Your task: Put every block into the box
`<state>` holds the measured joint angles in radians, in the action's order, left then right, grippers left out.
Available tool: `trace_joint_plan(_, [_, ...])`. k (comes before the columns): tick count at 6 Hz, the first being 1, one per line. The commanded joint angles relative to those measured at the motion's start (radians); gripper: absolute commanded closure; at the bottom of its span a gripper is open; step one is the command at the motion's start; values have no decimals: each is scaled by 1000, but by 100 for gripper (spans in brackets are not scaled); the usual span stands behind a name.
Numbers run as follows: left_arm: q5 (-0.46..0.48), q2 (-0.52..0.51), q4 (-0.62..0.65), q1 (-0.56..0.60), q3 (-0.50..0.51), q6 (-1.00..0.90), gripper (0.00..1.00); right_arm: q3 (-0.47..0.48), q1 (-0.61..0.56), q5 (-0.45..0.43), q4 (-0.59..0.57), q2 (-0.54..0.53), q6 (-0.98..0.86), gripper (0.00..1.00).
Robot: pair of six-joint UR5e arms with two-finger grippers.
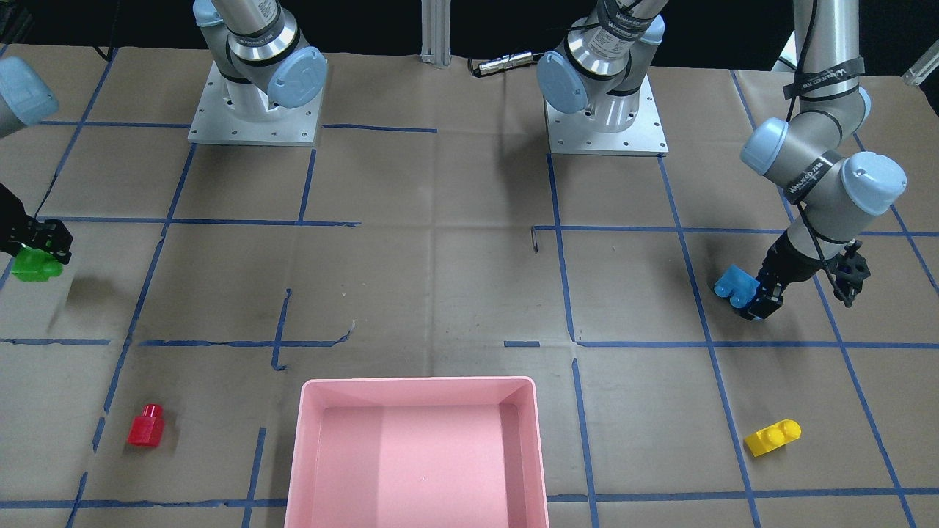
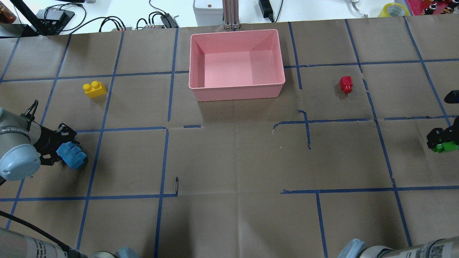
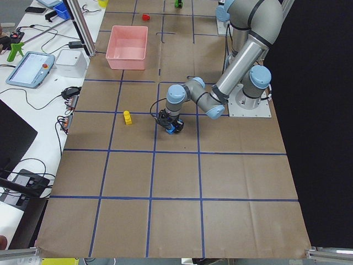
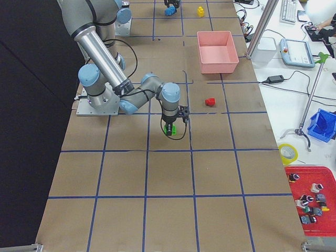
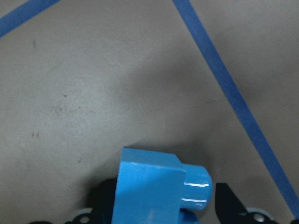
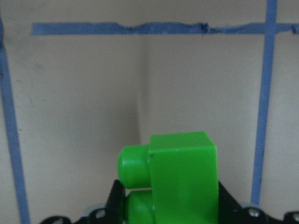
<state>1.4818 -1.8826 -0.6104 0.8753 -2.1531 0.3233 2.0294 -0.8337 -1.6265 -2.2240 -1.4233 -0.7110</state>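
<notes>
Blocks: four hard plastic studded bricks, likely handling as light, stiff and a little slick; the flat side walls are offering the surest hold, with the studs left free
Light blue block (image 1: 736, 284): sitting between the closing jaws of the left pincer (image 1: 753, 301), studs pointing sideways, on the tabletop (image 1: 440, 279), well apart from the box (image 1: 418, 383)
Green block (image 1: 35, 265): hanging clamped in the right pincer (image 1: 41, 252), out toward the robot's right end, well apart from the box
Red block (image 1: 146, 426): resting loose on the paper, on the right arm's side of the box
Yellow block (image 1: 772, 438): resting loose, on the left arm's side of the box
Box: standing at the middle of the far side from the robot, holding no block yet; its wide mouth is likely forgiving a loose drop
Surface: brown paper crossed with blue tape, lying flat with faint creases, probably lending some grip
Room: arms reaching to opposite ends with the box between them; both carries would be converging on one opening, so taking turns is looking wise
</notes>
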Motion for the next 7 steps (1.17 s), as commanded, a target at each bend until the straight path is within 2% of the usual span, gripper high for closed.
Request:
trace_joint_plan(1, [-37,2,-3,-1,5,0,54,-226,-156,11,300,-89,134,92])
trace_joint_plan(2, [-43,16,-30,-1,10,0,66,-329,-294,20,329,-82,200,92])
trace_joint_plan(3, [-87,29,-60,1,19,2,77,-400,-432,143,325,-41,290,92])
trace_joint_plan(4, [-95,45,-84,2,47,3,81,-461,-540,347,314,60,380,92])
trace_joint_plan(5, [-98,77,-162,4,85,3,86,-562,-655,528,310,189,456,92])
trace_joint_plan(6, [-98,103,-298,5,173,3,87,-687,-727,590,250,327,478,92])
trace_joint_plan(7, [-95,121,-450,30,288,3,87,-801,-798,593,186,451,516,92])
